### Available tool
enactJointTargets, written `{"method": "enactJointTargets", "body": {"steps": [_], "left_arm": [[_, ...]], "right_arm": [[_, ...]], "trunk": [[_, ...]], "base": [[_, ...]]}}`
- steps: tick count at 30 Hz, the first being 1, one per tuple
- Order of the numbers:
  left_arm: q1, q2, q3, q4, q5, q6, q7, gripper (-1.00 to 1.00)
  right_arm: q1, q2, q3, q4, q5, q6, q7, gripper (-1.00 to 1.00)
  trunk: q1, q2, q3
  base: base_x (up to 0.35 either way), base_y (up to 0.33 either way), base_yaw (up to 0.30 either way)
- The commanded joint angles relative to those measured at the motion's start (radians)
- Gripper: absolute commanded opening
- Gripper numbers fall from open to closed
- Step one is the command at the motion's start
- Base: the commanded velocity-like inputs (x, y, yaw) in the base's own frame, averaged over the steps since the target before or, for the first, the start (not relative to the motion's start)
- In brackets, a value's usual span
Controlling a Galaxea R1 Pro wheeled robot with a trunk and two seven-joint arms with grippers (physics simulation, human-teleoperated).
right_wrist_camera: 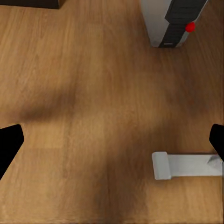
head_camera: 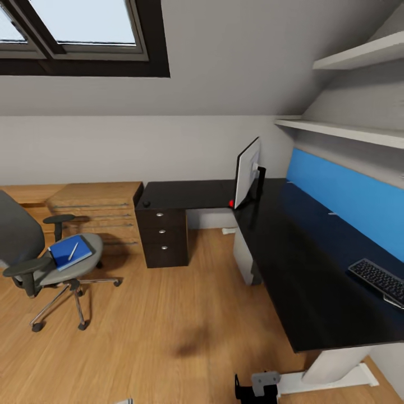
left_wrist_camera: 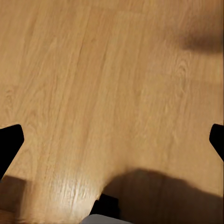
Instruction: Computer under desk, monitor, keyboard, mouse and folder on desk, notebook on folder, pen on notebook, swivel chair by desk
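The folder (head_camera: 69, 252) lies on the swivel chair (head_camera: 42, 259) seat with the pen (head_camera: 73, 251) on top, well apart from the desk (head_camera: 303, 280). On the desk the monitor (head_camera: 247, 171) stands at the inner corner, the keyboard (head_camera: 378, 279) near the right edge, the mouse (head_camera: 146, 203) at the far left end. The computer (right_wrist_camera: 171, 22) stands on the wooden floor (left_wrist_camera: 93, 84). Left gripper (left_wrist_camera: 112, 140) and right gripper (right_wrist_camera: 112, 140) both hang wide open, empty.

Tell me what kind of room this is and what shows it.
Most likely an attic home office or study: a skylight set in a sloped ceiling, a large L-shaped glossy black desk carrying a wide flat monitor and a black keyboard, and a grey swivel chair on wooden flooring.
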Motion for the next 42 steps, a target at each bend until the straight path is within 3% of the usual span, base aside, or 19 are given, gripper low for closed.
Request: {"method": "enactJointTargets", "body": {"steps": [1,9,26,42], "left_arm": [[-0.001,0.001,-0.008,0.000,0.008,-0.004,0.007,1.00],[-0.001,0.001,-0.008,0.000,0.008,-0.004,0.007,1.00],[-0.001,0.001,-0.008,0.000,0.008,-0.004,0.011,1.00],[-0.001,0.007,-0.004,0.000,0.008,-0.007,0.012,1.00]], "right_arm": [[0.000,0.000,0.008,0.001,-0.006,-0.002,-0.004,1.00],[-0.001,-0.005,0.006,-0.001,-0.010,-0.003,-0.005,1.00],[-0.001,-0.008,0.005,-0.003,-0.011,-0.003,-0.005,1.00],[-0.001,-0.046,0.003,-0.008,-0.006,-0.008,-0.008,1.00]], "trunk": [[0.000,-0.001,-0.001],[0.000,-0.001,-0.001],[0.000,-0.001,-0.001],[0.000,-0.001,-0.001]], "base": [[-0.270,-0.207,0.000],[-0.270,-0.207,-0.042],[-0.230,-0.255,-0.256],[-0.023,-0.278,-0.184]]}}
